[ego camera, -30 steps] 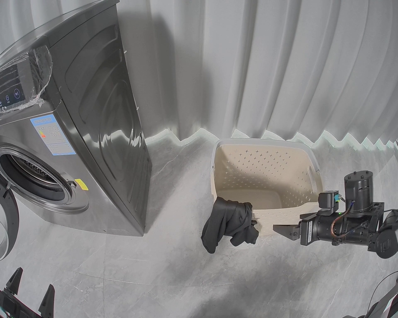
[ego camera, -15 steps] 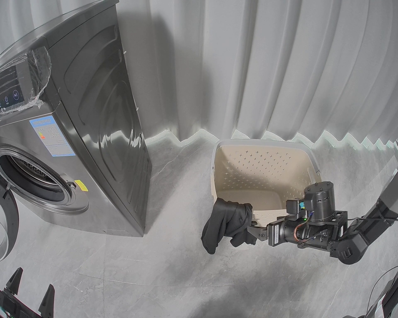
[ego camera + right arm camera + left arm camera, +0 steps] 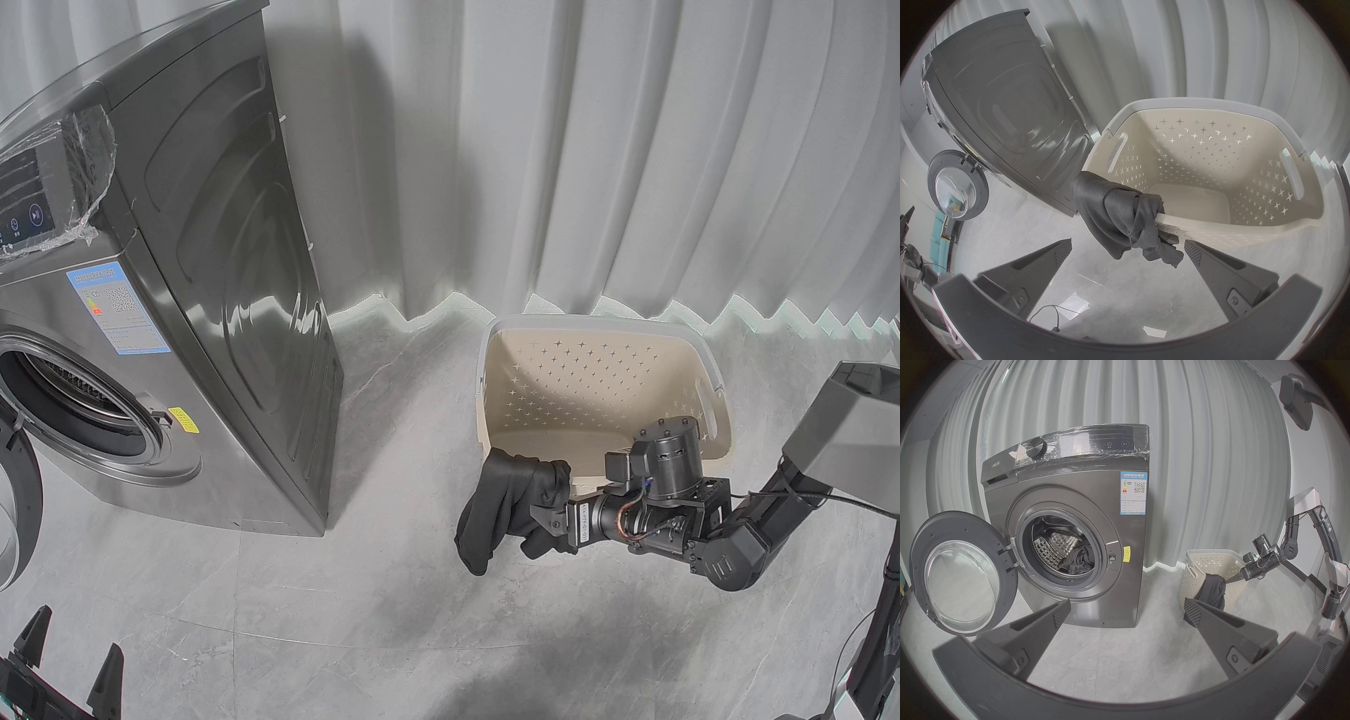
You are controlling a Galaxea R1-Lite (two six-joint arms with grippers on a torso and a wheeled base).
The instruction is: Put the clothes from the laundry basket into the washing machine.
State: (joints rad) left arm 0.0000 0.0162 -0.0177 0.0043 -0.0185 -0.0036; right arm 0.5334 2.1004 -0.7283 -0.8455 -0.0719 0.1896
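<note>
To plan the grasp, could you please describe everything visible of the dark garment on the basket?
The dark garment is black, soft-looking cloth, bunched and draped over the near corner of the laundry basket, hanging mostly outside it. The open right claw flanks it; contact is unclear.

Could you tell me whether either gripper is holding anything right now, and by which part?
Nothing is held. The right gripper is open beside the dark garment draped over the laundry basket rim; the left gripper is open and empty.
</note>
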